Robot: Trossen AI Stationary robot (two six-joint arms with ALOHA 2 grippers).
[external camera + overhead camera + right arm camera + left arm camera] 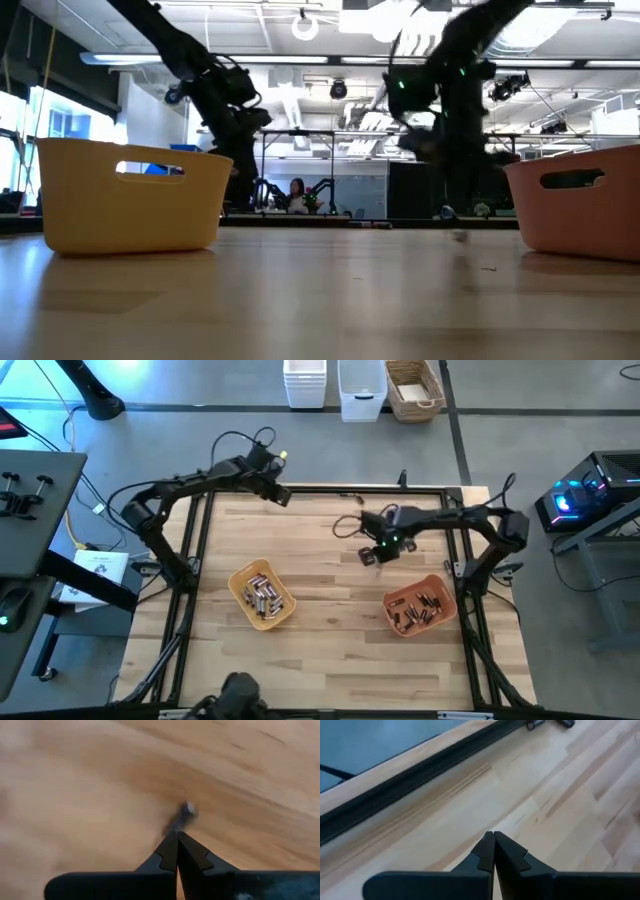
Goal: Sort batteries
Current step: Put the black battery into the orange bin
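Right gripper (pixel 372 556) sits right of centre in the high view, over bare wood of the counter (pixel 330 650), up and left of the orange tray (pixel 420 606). In its wrist view we see the two dark fingers (pixel 170 851) pressed together with no gap. Just past their tips there is a small blurred object with a silvery end (pixel 186 811), lying on or just above the wood; we cannot tell whether it is a battery, nor whether the tips touch it or pinch it.

Left gripper (pixel 281 494) is at the upper left of the counter in the high view, close to the dark frame rail (pixel 330 488) along the far edge. Its wrist view shows the fingers (pixel 487 851) shut on each other, nothing between them, plain wood beneath.

Batteries, where we see them:
- a heap of silvery and dark cells (pixel 264 597) lies inside the yellow tray (pixel 262 622), lower left of centre in the high view, well apart from both grippers;
- a heap of mostly dark and coppery cells (pixel 420 610) lies inside the orange tray, lower right of centre, below and right of the right gripper, near it but not touching.

In the low view the yellow tray (pixel 130 195) stands at the left and the orange tray (pixel 580 200) at the right edge, both upright on the counter; their contents are hidden by the walls.
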